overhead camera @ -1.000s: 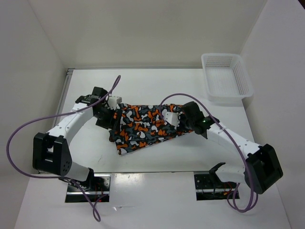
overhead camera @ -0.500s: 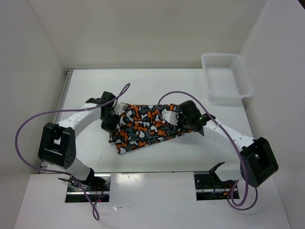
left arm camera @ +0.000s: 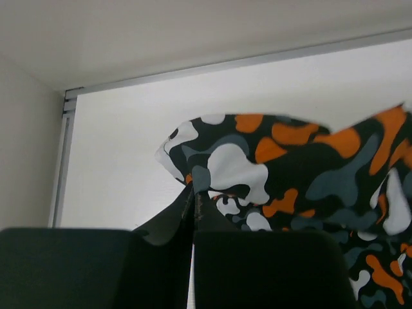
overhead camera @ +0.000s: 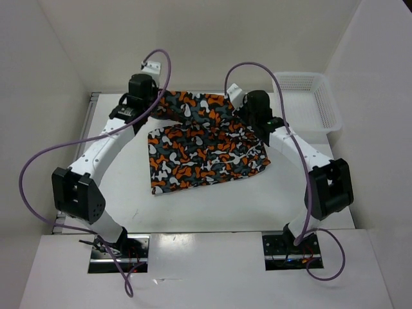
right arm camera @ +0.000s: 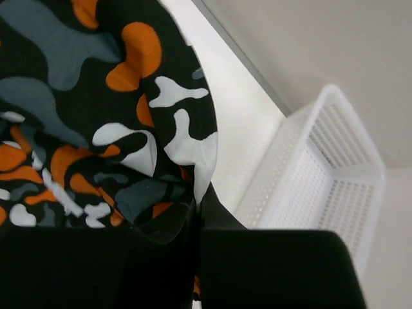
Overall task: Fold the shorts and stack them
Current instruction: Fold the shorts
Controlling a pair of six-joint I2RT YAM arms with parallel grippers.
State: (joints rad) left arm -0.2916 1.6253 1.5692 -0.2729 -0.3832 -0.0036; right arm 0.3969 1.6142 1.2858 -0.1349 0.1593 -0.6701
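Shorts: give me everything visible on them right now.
The shorts are soft, thin cloth in a busy blotch print of orange, white, grey and black. They are spread open, not yet folded, across the middle of the table. The near part lies flat and the far edge is held up, draping. The left gripper is shut on the far left corner and the right gripper on the far right corner, each pinching a fold of cloth.

The white table [overhead camera: 122, 193] bore the printed shorts [overhead camera: 206, 158], spread across its middle, and a white mesh basket [overhead camera: 309, 106] at its far right corner.
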